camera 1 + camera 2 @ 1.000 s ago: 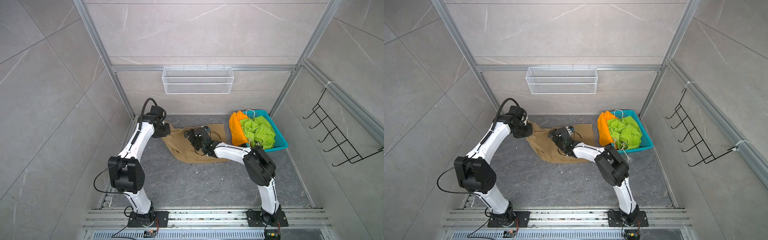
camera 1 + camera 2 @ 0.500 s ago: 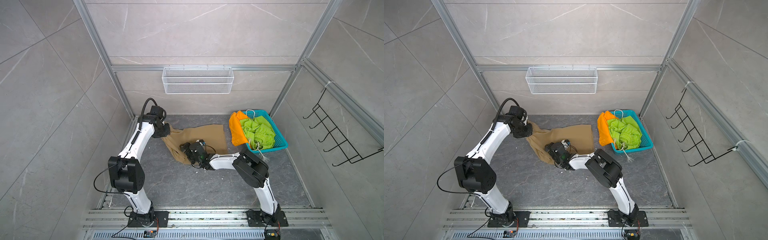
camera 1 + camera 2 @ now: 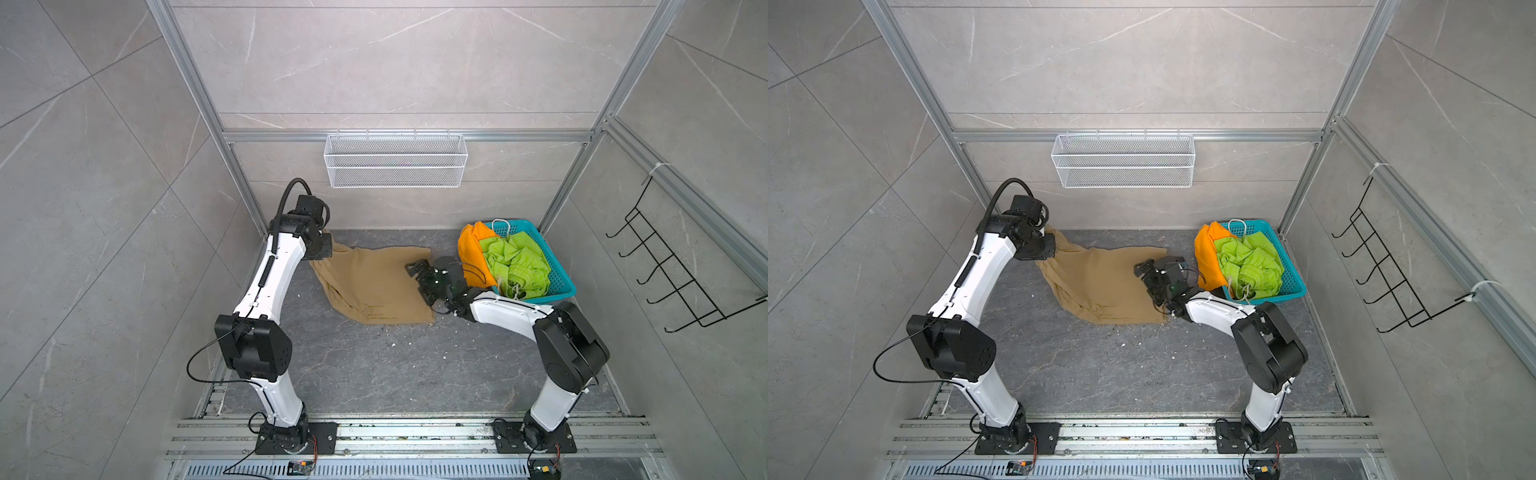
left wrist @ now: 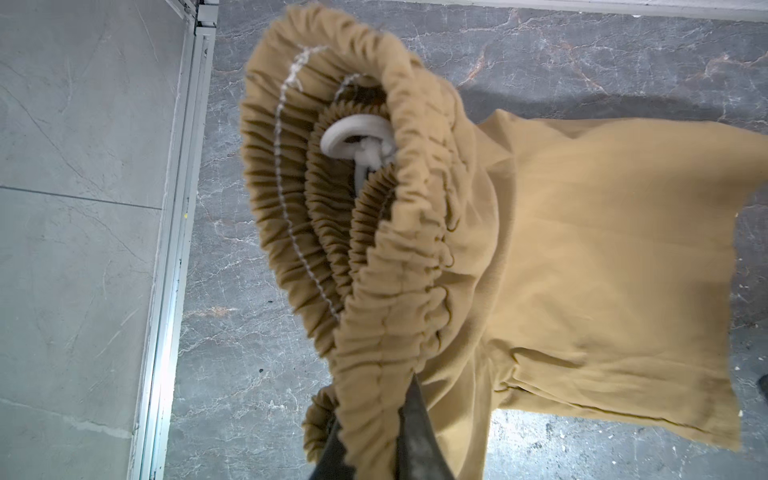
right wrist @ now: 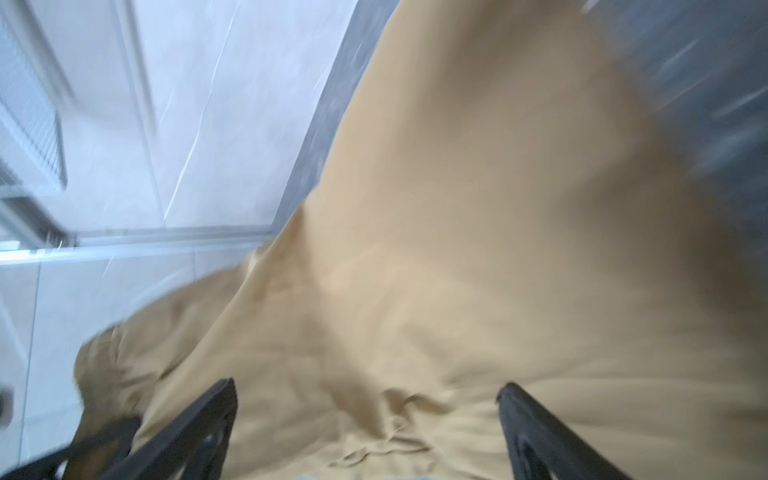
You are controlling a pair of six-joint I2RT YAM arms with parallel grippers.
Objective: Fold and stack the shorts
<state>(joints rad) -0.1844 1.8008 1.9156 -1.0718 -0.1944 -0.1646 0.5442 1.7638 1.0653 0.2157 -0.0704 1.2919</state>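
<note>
Grey stone floor (image 3: 374, 374) | khaki shorts (image 3: 376, 286) spread flat | waistband (image 4: 374, 270) bunched, lifted

Left gripper (image 3: 325, 249) up at the back-left, khaki shorts (image 3: 374, 286) rising to it off the grey surface (image 3: 374, 374). Right gripper (image 3: 419, 283), jaws spread, over their right edge. Just beside, the teal basket (image 3: 561, 286) holds 2 pairs: orange shorts (image 3: 468, 249), green shorts (image 3: 515, 264).

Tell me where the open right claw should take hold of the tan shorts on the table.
Probably the leg hem, coming from the side of the basket. The tan shorts lie flat with the left claw shut on the raised waistband, so that straight hem is the free edge, just under the right claw.
</note>
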